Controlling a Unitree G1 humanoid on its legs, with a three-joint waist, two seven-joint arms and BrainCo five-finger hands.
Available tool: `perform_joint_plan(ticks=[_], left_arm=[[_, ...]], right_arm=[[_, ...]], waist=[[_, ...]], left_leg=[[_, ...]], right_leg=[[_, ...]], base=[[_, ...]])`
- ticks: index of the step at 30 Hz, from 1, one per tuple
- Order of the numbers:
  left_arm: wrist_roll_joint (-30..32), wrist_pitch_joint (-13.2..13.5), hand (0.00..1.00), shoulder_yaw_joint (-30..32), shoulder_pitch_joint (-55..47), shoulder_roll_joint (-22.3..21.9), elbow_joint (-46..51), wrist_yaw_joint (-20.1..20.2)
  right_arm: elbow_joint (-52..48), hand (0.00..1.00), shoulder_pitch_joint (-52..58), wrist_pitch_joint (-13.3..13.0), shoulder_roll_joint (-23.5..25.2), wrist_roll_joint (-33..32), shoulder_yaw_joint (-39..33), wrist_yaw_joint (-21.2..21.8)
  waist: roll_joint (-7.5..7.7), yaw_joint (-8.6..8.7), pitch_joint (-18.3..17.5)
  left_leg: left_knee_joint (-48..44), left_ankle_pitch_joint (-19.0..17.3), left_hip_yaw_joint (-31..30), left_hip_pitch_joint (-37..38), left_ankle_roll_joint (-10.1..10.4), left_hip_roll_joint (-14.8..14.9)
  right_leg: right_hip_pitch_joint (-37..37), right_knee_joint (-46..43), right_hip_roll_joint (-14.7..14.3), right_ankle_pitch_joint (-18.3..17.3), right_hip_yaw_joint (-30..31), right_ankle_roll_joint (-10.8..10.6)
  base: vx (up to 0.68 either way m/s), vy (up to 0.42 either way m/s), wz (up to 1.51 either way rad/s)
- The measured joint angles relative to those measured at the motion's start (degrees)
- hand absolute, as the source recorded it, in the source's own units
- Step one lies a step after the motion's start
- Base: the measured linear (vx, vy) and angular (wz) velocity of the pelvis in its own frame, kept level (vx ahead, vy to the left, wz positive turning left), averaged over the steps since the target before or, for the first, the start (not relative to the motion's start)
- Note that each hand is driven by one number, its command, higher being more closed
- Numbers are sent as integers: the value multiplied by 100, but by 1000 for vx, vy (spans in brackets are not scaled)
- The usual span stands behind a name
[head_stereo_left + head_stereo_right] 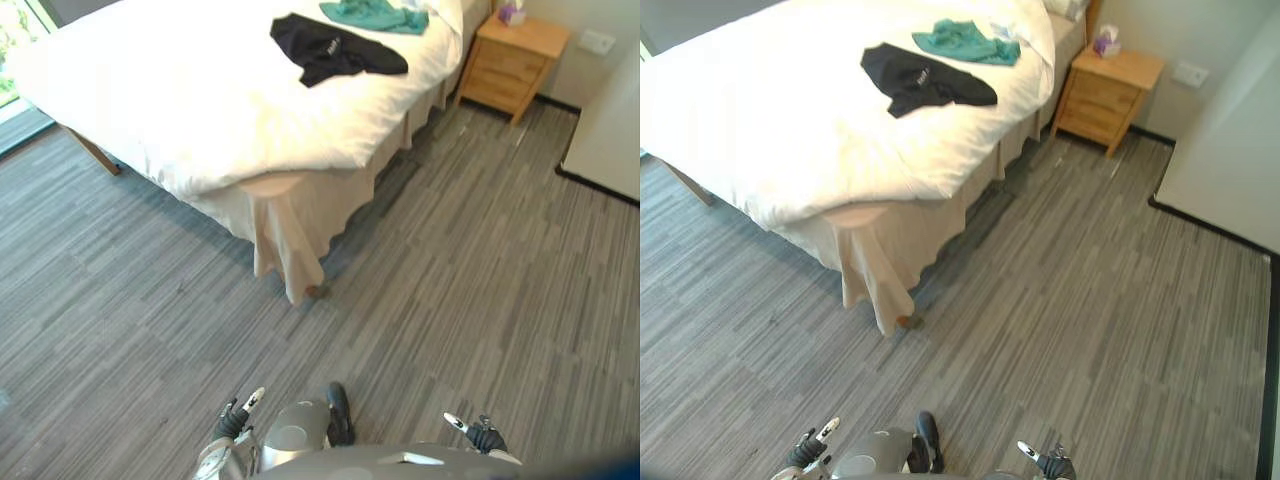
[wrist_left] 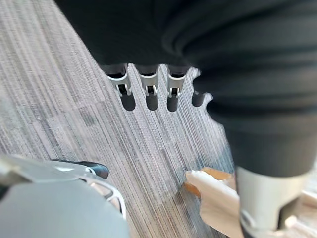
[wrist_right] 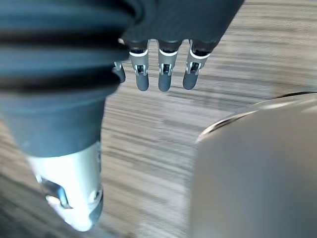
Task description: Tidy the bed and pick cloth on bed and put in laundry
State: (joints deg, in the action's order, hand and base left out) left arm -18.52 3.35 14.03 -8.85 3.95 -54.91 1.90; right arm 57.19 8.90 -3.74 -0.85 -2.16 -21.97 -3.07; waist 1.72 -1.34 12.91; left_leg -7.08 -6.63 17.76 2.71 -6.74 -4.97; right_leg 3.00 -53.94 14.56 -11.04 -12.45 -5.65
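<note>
A black cloth (image 1: 335, 48) lies crumpled on the white duvet of the bed (image 1: 190, 110), toward its far side. A teal cloth (image 1: 375, 14) lies just beyond it near the pillow. My left hand (image 1: 238, 415) hangs low by my side above the grey floor, far from the bed, with straight fingers (image 2: 148, 94) holding nothing. My right hand (image 1: 482, 435) hangs the same way on the other side, its fingers (image 3: 163, 74) straight and empty.
The bed's beige skirt (image 1: 290, 235) drops to the floor at the near corner, over a wooden leg. A wooden nightstand (image 1: 515, 60) with a tissue box (image 1: 512, 12) stands beside the bed's head. A white wall panel (image 1: 610, 130) borders the floor on the right.
</note>
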Motion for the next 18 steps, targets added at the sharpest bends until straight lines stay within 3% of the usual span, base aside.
perform_joint_plan(ticks=[2,4,6,8,9,11,12,13,16,18], left_arm=[[-7,65,0,-259,-2,94,-48,24],[-6,67,0,-375,85,88,-65,30],[9,69,0,-421,207,-125,-71,72],[109,116,0,-164,223,-246,-29,69],[115,171,0,173,173,-381,21,68],[111,230,0,462,82,-458,131,67],[111,238,0,541,60,-495,145,65],[110,209,0,646,26,-617,126,55],[67,268,0,698,49,-807,196,15],[-123,322,0,692,53,-790,189,14]], right_arm=[[6,0,57,-1,15,-6,15,17],[7,0,154,-39,48,-35,-14,42],[8,0,369,-45,149,-191,-114,45],[-42,0,465,-51,221,-318,-199,54],[-83,0,500,-46,216,-301,-152,63],[-111,0,535,-41,213,-228,40,55],[-108,0,549,-31,207,-190,47,55],[-126,0,496,-14,94,-150,55,58],[-172,0,432,182,-51,-8,155,30],[-217,0,423,279,-77,133,147,1]], waist=[[-70,130,27],[-79,236,34],[-106,273,32],[-161,243,18],[-170,216,13],[-59,169,-53],[-58,166,-56],[-211,178,-79],[-360,188,-105],[-383,199,-98]], left_leg=[[258,-19,-468,507,-2,-1],[297,-97,-914,727,-3,7],[279,-269,-1487,950,-44,61],[152,-503,-1846,1075,47,205],[-182,-788,-2047,1078,208,325],[-507,-1192,-2167,1106,476,394],[-552,-1305,-2172,1173,564,457],[-564,-1398,-2055,1298,755,733],[-1020,-977,-1691,1151,1104,1078],[-2083,-819,-1574,633,1222,1350]], right_leg=[[-642,81,-225,-553,-192,11],[-1054,625,-319,-654,-250,61],[-1374,1967,-378,-442,-106,117],[-1530,2999,-477,-9,115,184],[-1575,3573,-581,350,284,214],[-1485,4023,-631,677,387,308],[-1440,4024,-640,1146,387,328],[-1445,3681,-761,1170,145,489],[-1323,3247,-836,447,-286,717],[-834,3638,-880,358,-631,773]], base=[[284,-3,97],[303,-106,148],[452,-207,168],[443,-223,106],[380,-220,73],[463,-301,47],[669,-445,29],[554,-362,31],[543,-355,56],[417,-310,82]])
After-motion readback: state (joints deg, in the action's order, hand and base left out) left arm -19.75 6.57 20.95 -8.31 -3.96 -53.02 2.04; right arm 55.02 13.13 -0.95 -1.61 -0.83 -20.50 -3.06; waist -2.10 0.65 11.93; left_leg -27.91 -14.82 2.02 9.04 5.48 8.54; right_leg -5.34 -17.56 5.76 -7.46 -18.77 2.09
